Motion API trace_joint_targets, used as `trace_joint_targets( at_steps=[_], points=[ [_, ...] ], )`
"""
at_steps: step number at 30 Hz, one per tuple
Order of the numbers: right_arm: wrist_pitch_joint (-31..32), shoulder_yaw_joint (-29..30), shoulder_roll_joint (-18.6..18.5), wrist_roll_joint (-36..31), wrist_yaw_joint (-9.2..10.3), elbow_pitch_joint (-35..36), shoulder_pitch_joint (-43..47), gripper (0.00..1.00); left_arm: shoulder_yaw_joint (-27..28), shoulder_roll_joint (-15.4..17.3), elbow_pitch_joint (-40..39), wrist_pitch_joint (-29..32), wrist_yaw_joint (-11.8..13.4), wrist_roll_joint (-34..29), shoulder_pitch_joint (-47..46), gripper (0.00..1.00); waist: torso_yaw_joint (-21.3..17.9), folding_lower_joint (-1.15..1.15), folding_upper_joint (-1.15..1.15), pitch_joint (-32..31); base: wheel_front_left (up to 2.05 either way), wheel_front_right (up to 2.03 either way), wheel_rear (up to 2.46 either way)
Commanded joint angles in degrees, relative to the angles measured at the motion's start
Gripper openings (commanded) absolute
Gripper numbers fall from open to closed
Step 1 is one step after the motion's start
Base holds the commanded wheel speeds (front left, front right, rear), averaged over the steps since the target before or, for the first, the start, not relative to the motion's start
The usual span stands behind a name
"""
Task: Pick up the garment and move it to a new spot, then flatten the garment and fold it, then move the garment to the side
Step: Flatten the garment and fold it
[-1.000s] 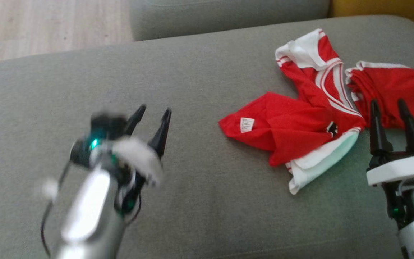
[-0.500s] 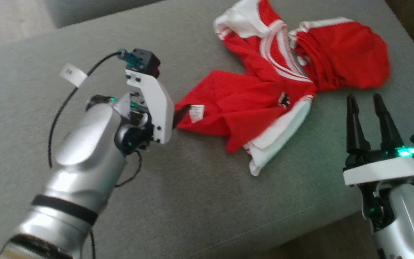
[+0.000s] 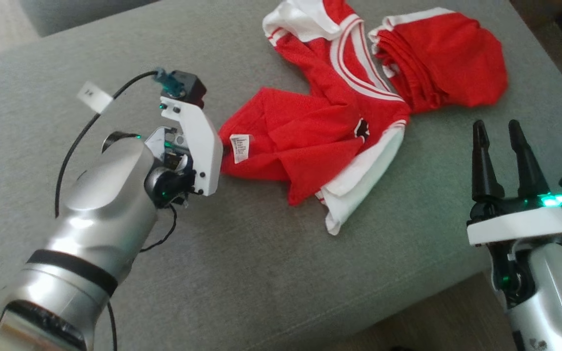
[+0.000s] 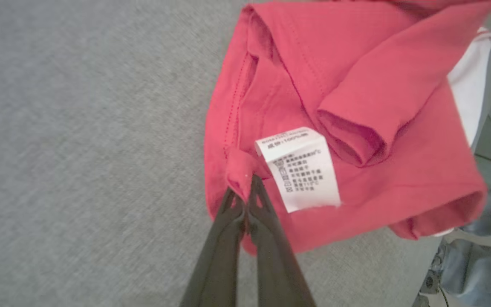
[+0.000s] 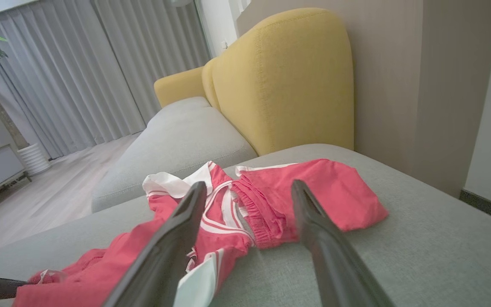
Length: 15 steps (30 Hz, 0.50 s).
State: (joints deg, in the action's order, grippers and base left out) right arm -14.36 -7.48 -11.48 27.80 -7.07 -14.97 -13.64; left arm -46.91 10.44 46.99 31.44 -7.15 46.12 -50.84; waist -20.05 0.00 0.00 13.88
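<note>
- L gripper (image 4: 246, 189): fingers pressed together, pinching a small fold at the red garment's (image 3: 320, 141) left edge, just beside the white care label (image 4: 301, 170). Edge grip, likely so the cloth trails free when lifted.
- Garment lies crumpled, centre-top of head view, on grey cushion (image 3: 261, 282); red shorts (image 3: 447, 63) just beside it at upper right.
- R gripper (image 3: 495, 126): fingers spread, empty, lower right, apart from cloth. Prob. kept clear for flattening later.
</note>
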Motion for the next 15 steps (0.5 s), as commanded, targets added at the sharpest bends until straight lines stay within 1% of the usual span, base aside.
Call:
trace_joint_targets(
  at_steps=[1, 4, 8, 11, 15],
  points=[
    [-0.54, -0.73, -0.91, -0.14, -0.42, 1.62, -0.91, 1.0, 1.58, 1.87, -0.97, -0.91, -0.33, 0.54, -3.76, 0.0, 1.39, 0.0, 0.0, -1.17, 0.0, 0.0, 0.0],
    [-0.56, -0.37, -1.51, -0.62, -0.42, 1.69, -0.18, 1.0, 1.49, 2.15, -0.49, -3.6, -0.34, 2.86, -3.87, 0.0, 4.0, 0.0, 0.0, -2.89, 0.0, 0.0, 0.0],
    [-0.05, 0.24, -2.12, -1.28, -0.42, 2.03, 1.19, 1.0, 1.2, 3.83, -0.63, -6.89, -0.34, 4.61, -3.28, 0.0, 8.1, 0.0, 0.0, -5.34, 0.0, 0.0, 0.0],
    [0.71, 1.02, -2.29, -1.7, -0.42, 2.48, 2.39, 1.0, 1.47, 5.9, -2.03, -10.02, -0.34, 5.65, -2.12, 0.0, 11.15, 0.0, 0.0, -6.52, 0.0, 0.0, 0.0],
    [2.26, 1.29, -2.16, -2.28, -0.42, 3.3, 3.68, 1.0, 3.59, 9.58, -1.27, -16.57, 0.21, 5.68, 0.08, 0.0, 14.07, 0.0, 0.0, -7.32, 0.0, 0.0, 0.0]
  ],
)
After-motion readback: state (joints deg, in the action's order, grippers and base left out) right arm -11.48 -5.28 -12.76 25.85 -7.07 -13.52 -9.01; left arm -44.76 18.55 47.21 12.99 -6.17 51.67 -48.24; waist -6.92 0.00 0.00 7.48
